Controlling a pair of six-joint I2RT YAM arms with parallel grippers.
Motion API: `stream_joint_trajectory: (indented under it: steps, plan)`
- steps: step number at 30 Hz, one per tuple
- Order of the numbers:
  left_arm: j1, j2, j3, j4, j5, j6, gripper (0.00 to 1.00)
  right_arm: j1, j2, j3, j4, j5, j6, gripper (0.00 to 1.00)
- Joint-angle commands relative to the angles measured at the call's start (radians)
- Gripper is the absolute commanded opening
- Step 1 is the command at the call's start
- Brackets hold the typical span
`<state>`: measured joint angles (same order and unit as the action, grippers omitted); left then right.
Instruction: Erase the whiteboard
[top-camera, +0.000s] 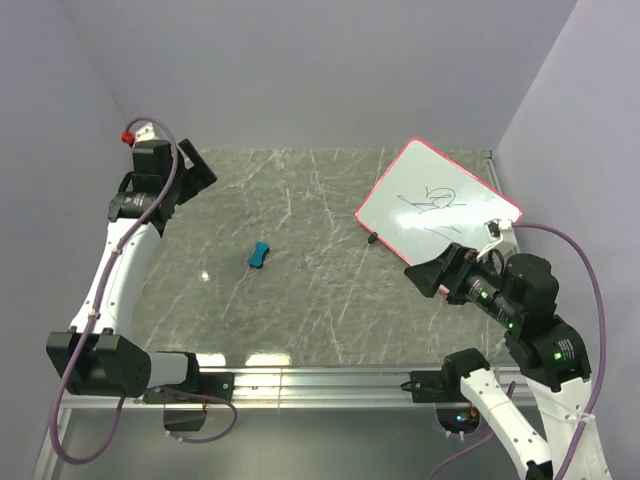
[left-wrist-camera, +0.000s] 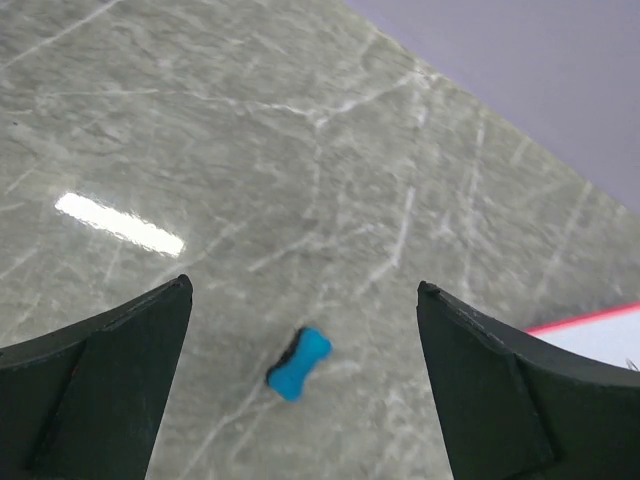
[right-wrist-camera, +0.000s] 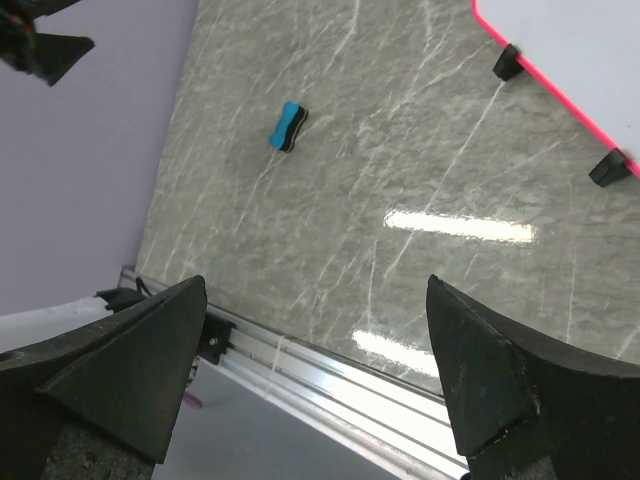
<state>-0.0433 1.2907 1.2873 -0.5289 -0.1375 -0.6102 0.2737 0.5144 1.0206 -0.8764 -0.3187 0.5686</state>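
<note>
Well apart from the whiteboard (top-camera: 437, 200) lies a blue eraser (top-camera: 260, 254).

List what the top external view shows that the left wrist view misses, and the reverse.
Only the top external view: the black marker scribbles on the pink-framed rectangular whiteboard, the right arm, and the aluminium rail at the near edge. Only the left wrist view: the left claw from behind, its black fingers spread wide, framing the small blue eraser. Both: that eraser lying on the grey marble tabletop, plus a corner of the whiteboard.
</note>
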Motion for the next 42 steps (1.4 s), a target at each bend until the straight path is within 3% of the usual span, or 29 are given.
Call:
stream_joint_trajectory:
  steps: [1,5,8,12,15,18,21,24,28,34,42]
  plan:
    - [-0.021,-0.018,0.102,-0.221,0.085,0.021,1.00,0.009,-0.008,-0.002,0.022,0.056,0.013,0.96]
    - [-0.021,-0.049,0.098,-0.312,0.150,0.011,0.99,0.010,0.012,0.021,0.027,0.056,0.007,0.96]
    - [-0.012,-0.161,-0.064,-0.234,0.282,0.003,0.99,0.010,0.092,0.056,-0.054,0.081,-0.012,0.96]
    - [-0.010,-0.208,-0.138,-0.221,0.280,-0.037,0.99,0.009,0.257,0.153,-0.251,0.255,-0.007,0.95]
    - [-0.007,-0.211,-0.198,-0.166,0.358,-0.051,0.99,0.007,0.260,0.142,-0.268,0.239,-0.047,0.95]
    - [-0.007,-0.199,-0.267,-0.099,0.516,-0.086,0.99,-0.017,0.187,0.099,-0.205,0.259,0.008,0.94]
    - [-0.030,-0.226,-0.310,-0.074,0.562,-0.123,0.99,-0.094,0.216,0.020,-0.127,0.178,0.072,0.93]
    - [-0.084,-0.281,-0.333,-0.118,0.506,-0.091,0.99,-0.174,0.254,-0.086,0.032,0.072,0.161,0.93]
    - [-0.116,-0.304,-0.281,-0.221,0.438,-0.039,0.93,-0.267,0.311,-0.116,0.189,0.099,0.227,0.93]
    - [-0.213,-0.307,-0.244,-0.258,0.345,-0.007,0.92,-0.528,0.280,-0.206,0.408,0.061,0.272,0.93]
    - [-0.303,-0.298,-0.252,-0.249,0.335,-0.002,0.88,-0.748,0.257,-0.243,0.519,0.069,0.212,0.93]
